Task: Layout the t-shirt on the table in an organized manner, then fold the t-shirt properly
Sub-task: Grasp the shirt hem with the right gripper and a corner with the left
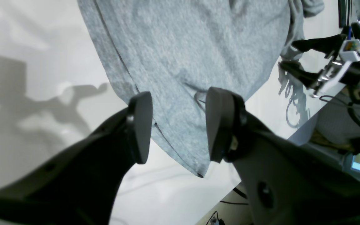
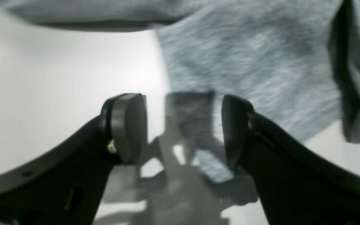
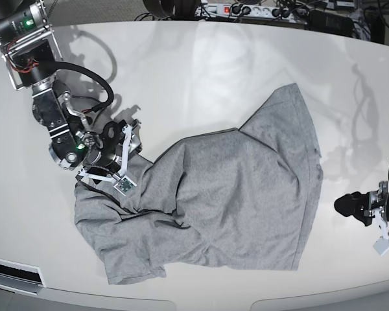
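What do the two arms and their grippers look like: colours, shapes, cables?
Both grippers, left gripper and right gripper, have curved black fingers ending in flat, rounded grey pads. The right arm is black and metal, with black cables, a white bracket and a small green board.

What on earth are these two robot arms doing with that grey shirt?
They are working on a grey t-shirt that lies rumpled and partly doubled over on a white table, not yet spread flat or folded. The right gripper hangs open just above one edge of the cloth, holding nothing. The left gripper is also open, over bare table beside the shirt, and grips nothing either. So neither arm has hold of the shirt right now.
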Motion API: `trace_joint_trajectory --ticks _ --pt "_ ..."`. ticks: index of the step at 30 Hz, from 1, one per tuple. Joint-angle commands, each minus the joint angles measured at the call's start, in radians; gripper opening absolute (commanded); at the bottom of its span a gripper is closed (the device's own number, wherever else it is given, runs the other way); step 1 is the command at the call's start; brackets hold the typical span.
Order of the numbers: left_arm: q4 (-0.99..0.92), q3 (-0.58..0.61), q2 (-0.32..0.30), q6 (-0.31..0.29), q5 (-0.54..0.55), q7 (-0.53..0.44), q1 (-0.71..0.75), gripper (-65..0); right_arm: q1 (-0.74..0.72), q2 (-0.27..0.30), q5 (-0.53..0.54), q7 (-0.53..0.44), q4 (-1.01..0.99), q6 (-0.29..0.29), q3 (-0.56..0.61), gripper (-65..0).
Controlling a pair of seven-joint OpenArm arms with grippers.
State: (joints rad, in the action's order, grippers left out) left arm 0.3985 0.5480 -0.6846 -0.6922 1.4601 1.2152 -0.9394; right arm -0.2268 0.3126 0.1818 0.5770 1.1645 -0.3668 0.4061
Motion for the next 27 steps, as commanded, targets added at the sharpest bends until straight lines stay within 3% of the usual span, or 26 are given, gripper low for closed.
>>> trace_joint_trajectory --ticks 1,3,5,6,10,14,19,22,27 --pt "0.010 -0.008 -0.014 -0.006 0.023 -0.009 -0.030 -36.0 -0.027 0.000 -0.035 -0.042 -0.012 0.023 -0.005 -26.9" --pt "0.010 -0.008 -0.013 -0.006 0.023 -0.009 -0.024 -36.0 -0.029 -0.014 -0.072 -0.052 -0.054 0.048 -0.005 -37.7" --pt "0.010 -0.008 -0.013 -0.006 0.023 -0.009 -0.024 -36.0 -0.028 -0.022 -0.086 0.006 -0.061 0.045 -0.005 -58.6" --pt "0.010 -0.008 -0.014 -0.006 0.023 -0.009 -0.025 -36.0 -0.033 -0.022 -0.085 0.052 -0.058 0.042 -0.005 -65.0" --pt "0.019 -0.008 -0.014 -0.006 0.023 0.023 -0.025 -36.0 -0.042 0.005 -0.086 0.249 0.047 0.046 -0.008 -65.0" --pt "0.098 -0.008 -0.023 -0.006 0.023 0.145 -0.024 -36.2 -0.037 0.103 -0.056 0.393 0.313 0.010 -0.008 -65.0" --pt "0.278 -0.008 -0.055 -0.006 0.023 0.181 -0.008 -39.9 -0.037 0.270 0.142 0.475 0.602 -0.192 -0.008 -65.0" --pt "0.429 -0.008 -0.059 -0.006 0.023 0.181 0.034 -39.9 -0.038 0.337 0.242 0.475 0.642 -0.223 -0.008 -65.0" --pt "0.693 -0.008 -0.087 -0.006 0.023 0.181 0.188 -39.9 -0.036 0.347 0.294 0.452 0.640 -0.205 -0.008 -65.0"
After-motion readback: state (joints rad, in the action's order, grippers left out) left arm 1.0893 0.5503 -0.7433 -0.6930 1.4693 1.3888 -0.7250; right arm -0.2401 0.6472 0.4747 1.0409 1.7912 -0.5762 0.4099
